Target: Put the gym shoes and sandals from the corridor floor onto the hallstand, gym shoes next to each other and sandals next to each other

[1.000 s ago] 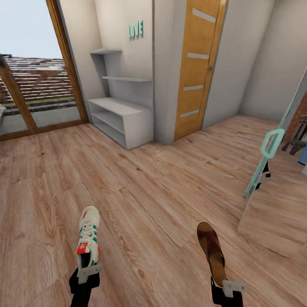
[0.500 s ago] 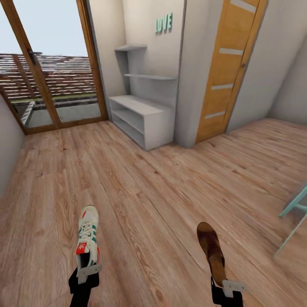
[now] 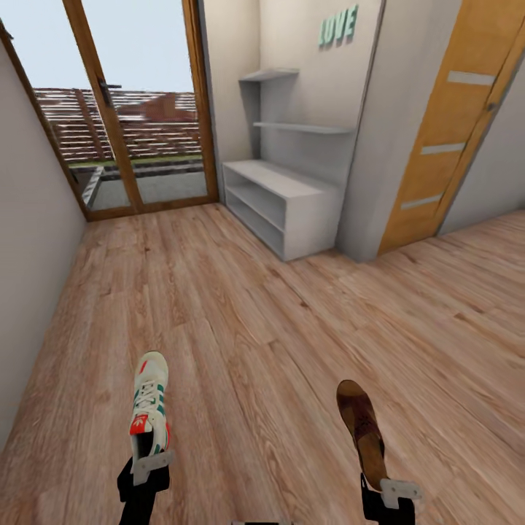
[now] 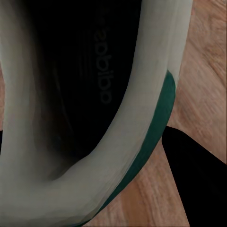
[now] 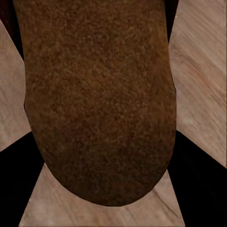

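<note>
A: Head view first, largest thing down. What fills it?

B: The corridor floor (image 3: 277, 328), wood-grain planks running to a glazed door (image 3: 138, 109) at the far end. Against the wall on the right stands the hallstand (image 3: 288, 204), light grey, one unit with two open shelf slots under a flat top and two floating shelves above. Beside it, further right, one wooden door (image 3: 452, 146).

A: And the shoes, relative to the hands?

B: One gym shoe (image 3: 150, 405) juts forward from the left hand (image 3: 152, 459), heel in the hand, toe pointing toward the hallstand. One sandal (image 3: 361, 430) juts forward from the right hand (image 3: 390, 490) the same way, its heel end at the hand. Both are carried above the floor, well apart from the hallstand.

A: How do the hands stand?

B: The left hand is pinching the gym shoe at its heel rim; in the left wrist view the shoe's collar (image 4: 142, 118) and dark inside sit right at the camera. The right hand is pinching the sandal; in the right wrist view its mottled brown footbed (image 5: 99, 94) lies between the dark fingers (image 5: 196, 189).

A: Count?

B: One gym shoe, one sandal, two hands.
</note>
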You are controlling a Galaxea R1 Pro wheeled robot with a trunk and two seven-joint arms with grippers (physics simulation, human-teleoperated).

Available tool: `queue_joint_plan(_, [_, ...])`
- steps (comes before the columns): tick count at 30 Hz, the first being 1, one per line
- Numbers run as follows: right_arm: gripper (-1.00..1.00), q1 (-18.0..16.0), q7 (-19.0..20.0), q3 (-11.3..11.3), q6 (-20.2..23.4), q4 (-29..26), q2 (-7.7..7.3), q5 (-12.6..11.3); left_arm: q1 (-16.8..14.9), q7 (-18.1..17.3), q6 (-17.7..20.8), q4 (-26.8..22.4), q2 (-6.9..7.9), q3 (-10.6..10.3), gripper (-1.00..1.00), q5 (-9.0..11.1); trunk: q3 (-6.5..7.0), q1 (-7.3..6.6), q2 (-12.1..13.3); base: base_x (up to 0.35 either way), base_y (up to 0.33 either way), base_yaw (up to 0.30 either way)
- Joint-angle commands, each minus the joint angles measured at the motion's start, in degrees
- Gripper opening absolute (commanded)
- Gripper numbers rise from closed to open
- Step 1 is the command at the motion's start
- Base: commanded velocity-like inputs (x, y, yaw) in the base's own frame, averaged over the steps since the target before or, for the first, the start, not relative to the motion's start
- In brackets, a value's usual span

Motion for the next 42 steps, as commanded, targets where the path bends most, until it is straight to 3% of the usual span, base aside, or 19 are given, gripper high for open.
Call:
queue_joint_plan(1, [-1.00, -0.01, -0.29, 0.14, -0.12, -0.01, -0.03, 0.06, -0.05, -0.18, -0.20, 0.04, -0.05, 0.15, -1.00, 0.04, -0.10, 0.02, -0.02, 0.307, 0.132, 0.250])
queue_joint_plan(27, [-1.00, -0.01, -0.29, 0.14, -0.14, -0.06, -0.03, 0.06, -0.05, -0.09, -0.18, -0.19, 0.04, 0.32, -1.00, 0.04, -1.45, 0.02, -0.02, 0.334, 0.020, 0.244])
queue_joint_plan(42, [-1.00, -0.01, -0.29, 0.14, -0.31, -0.19, -0.29, 0.15, -0.05, -0.18, -0.28, -0.07, 0.04, 0.32, -1.00, 0.04, -1.54, 0.02, -0.02, 0.338, 0.000, 0.023])
